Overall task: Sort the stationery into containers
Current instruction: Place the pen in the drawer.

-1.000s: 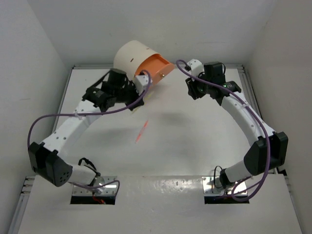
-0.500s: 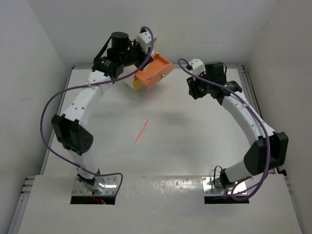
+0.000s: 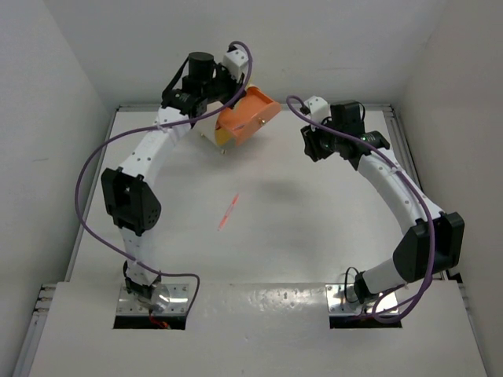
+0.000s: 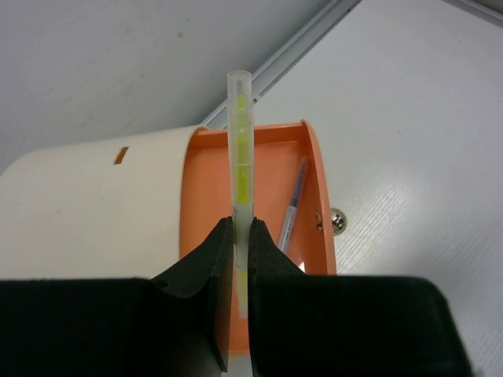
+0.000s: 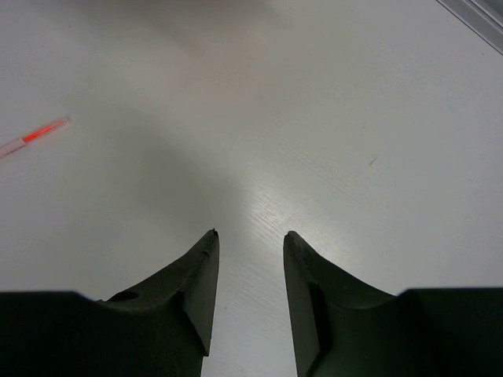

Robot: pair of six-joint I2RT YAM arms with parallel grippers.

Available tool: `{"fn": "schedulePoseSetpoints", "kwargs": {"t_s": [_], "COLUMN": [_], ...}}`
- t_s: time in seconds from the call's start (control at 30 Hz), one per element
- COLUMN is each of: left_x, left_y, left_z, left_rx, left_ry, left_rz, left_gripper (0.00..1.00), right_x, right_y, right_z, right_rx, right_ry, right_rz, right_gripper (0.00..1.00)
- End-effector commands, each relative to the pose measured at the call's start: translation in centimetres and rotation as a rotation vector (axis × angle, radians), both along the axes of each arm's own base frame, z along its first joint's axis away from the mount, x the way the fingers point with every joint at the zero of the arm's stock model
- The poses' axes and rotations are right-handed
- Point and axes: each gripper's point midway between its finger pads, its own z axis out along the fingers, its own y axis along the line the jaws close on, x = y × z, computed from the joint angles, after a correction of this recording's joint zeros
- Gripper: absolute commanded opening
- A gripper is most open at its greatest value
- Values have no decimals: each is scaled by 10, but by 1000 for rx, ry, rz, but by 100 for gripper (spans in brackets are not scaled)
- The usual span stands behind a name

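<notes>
Drawer (image 4: 204, 196) open under yellow pen (image 4: 240, 141), blue pen (image 4: 291, 206) inside, pink pen (image 3: 228, 212) apart

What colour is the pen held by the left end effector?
The pen is yellow inside a clear barrel; the left wrist view shows it best.

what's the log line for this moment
left gripper: shut on yellow pen | orange drawer: open below it, blue pen inside | right gripper: open, empty | pink pen: on table
</notes>
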Motion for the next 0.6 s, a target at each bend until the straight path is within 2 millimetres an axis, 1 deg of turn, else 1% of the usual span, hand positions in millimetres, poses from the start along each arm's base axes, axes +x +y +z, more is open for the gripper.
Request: {"fn": "schedulePoseSetpoints", "kwargs": {"t_s": [0.0, 0.17, 0.4, 0.43, 0.47, 0.53, 0.57], "left_x": [10, 11, 16, 19, 17, 21, 19], "left_y": [3, -1, -2, -2, -4, -4, -3], "left_z": [10, -13, -33, -33, -39, -45, -50], "left_rx": [-7, 6, 33, 41, 60, 73, 82], "left_ry": [-48, -1, 37, 39, 57, 73, 92], "left_rz": [12, -22, -14, -8, -13, -5, -4], "left_gripper": [0, 0, 0, 0, 1, 1, 1], "right_x": [4, 6, 5, 5, 5, 6, 7], "right_y": [-1, 0, 0, -1, 0, -1, -1], "right_z": [15, 15, 12, 11, 11, 11, 12], "right_rx": [16, 15, 12, 10, 9, 8, 9], "right_ry": [-48, -49, -39, -36, -37, -39, -40], "right_rz": [-13, -12, -12, -11, -8, -10, -12], "right_gripper": [38, 39, 40, 40, 40, 40, 40]}}
